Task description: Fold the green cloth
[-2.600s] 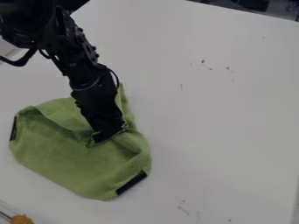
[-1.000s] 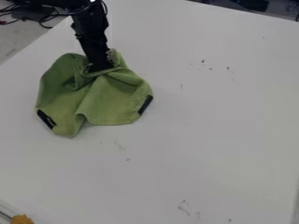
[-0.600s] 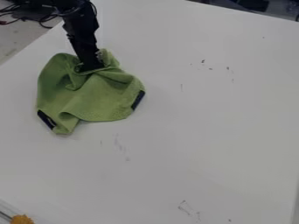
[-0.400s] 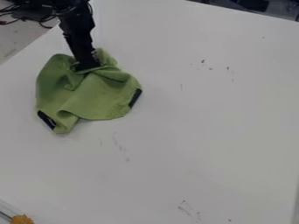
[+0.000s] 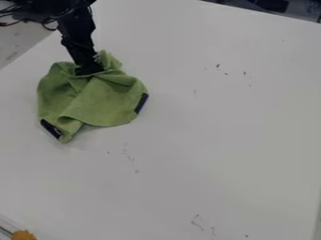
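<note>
The black robot arm (image 5: 76, 23) comes into the view at the upper left, and its gripper (image 5: 89, 71) hangs down, slightly tilted, at the upper part of the green cloth (image 5: 103, 102); the ends of the jaws are sunk among the folds, so it cannot be told whether they are open, closed or gripping the fabric. The cloth lies on the white table (image 5: 225, 140), in the upper left part of the view; it is crumpled, with folds gathered around the gripper, and one peak of it stands up just beside the gripper, on the right side. One dark strip (image 5: 50, 130) is at the lower left edge of the cloth; another dark strip (image 5: 141, 103) is at its right edge; a crease runs down between them. At the lower left corner of the view there is an orange thing (image 5: 24, 235); at the upper left, dark cables (image 5: 12, 21) are near the table.
</note>
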`<state>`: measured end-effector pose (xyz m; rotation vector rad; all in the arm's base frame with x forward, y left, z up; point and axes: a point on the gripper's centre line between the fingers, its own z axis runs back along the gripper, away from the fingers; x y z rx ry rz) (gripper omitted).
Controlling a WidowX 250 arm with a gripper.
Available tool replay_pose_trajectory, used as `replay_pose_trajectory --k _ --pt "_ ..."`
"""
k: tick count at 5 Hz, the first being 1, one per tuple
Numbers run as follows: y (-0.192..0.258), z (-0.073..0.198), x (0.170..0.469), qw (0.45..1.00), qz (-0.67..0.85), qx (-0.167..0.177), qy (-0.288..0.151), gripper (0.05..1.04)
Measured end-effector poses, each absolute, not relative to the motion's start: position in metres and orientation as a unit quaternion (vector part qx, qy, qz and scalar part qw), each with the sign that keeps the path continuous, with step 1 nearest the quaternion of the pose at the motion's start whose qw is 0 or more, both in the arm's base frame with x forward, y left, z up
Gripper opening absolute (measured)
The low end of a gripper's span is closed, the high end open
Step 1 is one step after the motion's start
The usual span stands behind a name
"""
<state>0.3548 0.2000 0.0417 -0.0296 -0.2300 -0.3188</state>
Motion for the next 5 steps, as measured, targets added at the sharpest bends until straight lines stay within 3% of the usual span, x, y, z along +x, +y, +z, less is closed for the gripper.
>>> replay_pose_trajectory --k 1,2,4,5 --pt "0.198 0.036 0.349 0.982 -0.156 -0.016 -0.101 0.817" --pt "0.191 0.054 0.346 0.982 -0.169 0.004 -0.088 1.002" --pt "0.152 0.095 0.333 0.980 -0.177 0.035 -0.080 1.001" --pt "0.136 0.088 0.322 0.982 -0.173 0.021 -0.074 1.001"
